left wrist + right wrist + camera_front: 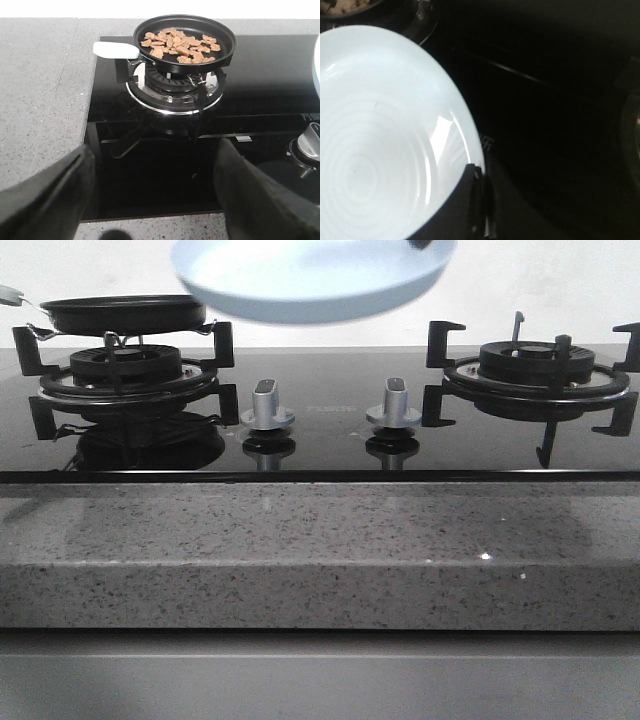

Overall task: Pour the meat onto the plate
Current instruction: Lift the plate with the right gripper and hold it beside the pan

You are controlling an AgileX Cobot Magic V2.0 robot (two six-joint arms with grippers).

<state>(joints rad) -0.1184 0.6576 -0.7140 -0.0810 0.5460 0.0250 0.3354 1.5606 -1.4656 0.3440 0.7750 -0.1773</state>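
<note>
Front view: your right pincer [475, 200] is clamped on the rim of the pale blue round plate [310, 280], holding it aloft mid-stove to receive; the orange-brown meat pieces [180, 44] sit in the black frying pan [225, 47] on the left burner; left pincer [155, 190] gapes wide, holding nothing

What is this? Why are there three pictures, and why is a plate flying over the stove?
These come from a robot with two arms, and each arm ends in a gripper, like a pinching hand. One camera looks forward over a gas stove. The other two sit on the robot's wrists.

The plate isn't flying. The right gripper pinches its rim and holds it up in the air. The plate is empty.

The left wrist camera shows the left gripper, open and holding nothing. It points at a black frying pan standing on a burner, with small brown pieces of meat inside. The pan has a white handle.

The meat is meant to go onto the plate.
</note>
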